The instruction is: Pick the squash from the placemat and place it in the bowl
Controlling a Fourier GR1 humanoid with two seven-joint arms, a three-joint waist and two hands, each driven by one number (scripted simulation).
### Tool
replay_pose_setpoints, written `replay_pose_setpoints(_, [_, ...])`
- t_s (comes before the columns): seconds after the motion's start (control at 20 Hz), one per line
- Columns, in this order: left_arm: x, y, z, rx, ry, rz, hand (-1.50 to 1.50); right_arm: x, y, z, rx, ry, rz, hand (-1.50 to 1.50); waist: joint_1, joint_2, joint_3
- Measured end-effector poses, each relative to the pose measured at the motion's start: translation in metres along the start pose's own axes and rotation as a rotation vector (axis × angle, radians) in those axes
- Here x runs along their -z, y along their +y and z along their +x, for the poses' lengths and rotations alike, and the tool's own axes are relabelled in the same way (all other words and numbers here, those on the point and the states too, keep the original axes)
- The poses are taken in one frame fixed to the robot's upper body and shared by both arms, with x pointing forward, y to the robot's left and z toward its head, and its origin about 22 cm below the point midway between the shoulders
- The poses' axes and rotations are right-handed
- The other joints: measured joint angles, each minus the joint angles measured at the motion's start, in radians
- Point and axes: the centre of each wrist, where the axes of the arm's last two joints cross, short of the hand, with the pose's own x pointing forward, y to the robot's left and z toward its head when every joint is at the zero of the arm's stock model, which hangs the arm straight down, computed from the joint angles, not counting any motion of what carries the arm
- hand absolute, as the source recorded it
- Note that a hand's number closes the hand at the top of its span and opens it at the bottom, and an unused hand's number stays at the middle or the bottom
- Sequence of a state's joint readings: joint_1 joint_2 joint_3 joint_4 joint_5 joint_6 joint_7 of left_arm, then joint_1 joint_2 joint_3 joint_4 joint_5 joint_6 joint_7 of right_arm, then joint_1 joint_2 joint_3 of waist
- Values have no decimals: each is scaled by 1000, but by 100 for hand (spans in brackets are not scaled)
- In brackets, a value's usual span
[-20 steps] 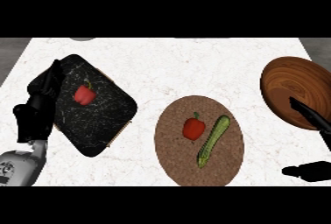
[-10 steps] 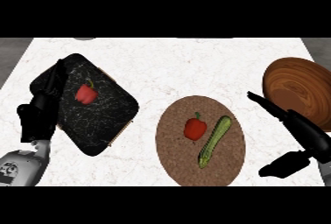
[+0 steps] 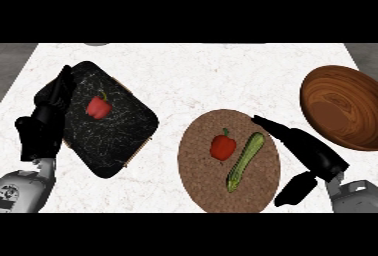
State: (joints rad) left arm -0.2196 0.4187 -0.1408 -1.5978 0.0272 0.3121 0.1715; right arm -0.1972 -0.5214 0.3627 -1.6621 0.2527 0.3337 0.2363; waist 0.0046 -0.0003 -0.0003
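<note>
The right hand (image 3: 310,152) is held open, fingers straight and apart from the thumb, just right of the squash (image 3: 245,161), which lies on the round placemat (image 3: 201,185) beside a red pepper (image 3: 222,146). The left hand (image 3: 46,120) is rested open at the dark tray's (image 3: 118,145) left edge. The wooden bowl (image 3: 341,107) is seen at the right.

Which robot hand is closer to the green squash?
The right hand. It hovers open just right of the squash, at the placemat's edge. The left hand rests far left, beside the dark tray.

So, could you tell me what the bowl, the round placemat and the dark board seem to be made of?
The bowl looks like polished wood: brown grain rings with a slight sheen. The round placemat seems cork or woven fibre: speckled, matte brown. The dark board resembles black marble or slate with white veining, though it could be a printed surface.
</note>
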Motion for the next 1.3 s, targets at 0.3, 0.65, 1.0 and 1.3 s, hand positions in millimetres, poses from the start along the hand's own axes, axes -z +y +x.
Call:
replay_pose_setpoints(0.3, [0, -4, -1, 0, 4, -2, 0, 25, 18, -3, -36, 91, 50, -150, -1, 1, 0])
replay_pose_setpoints(0.65, [1, 0, -5, -4, 2, 0, 0, 46, 36, -12, -40, 111, 61, -150, -2, 1, 0])
replay_pose_setpoints(1.0, [2, 3, -6, -1, 6, 4, 0, 58, 57, -19, -43, 96, 66, -150, -3, -2, -2])
replay_pose_setpoints(1.3, [6, 0, -1, 1, 2, 6, 0, 73, 57, -30, -129, 41, 46, 150, -2, -9, -7])
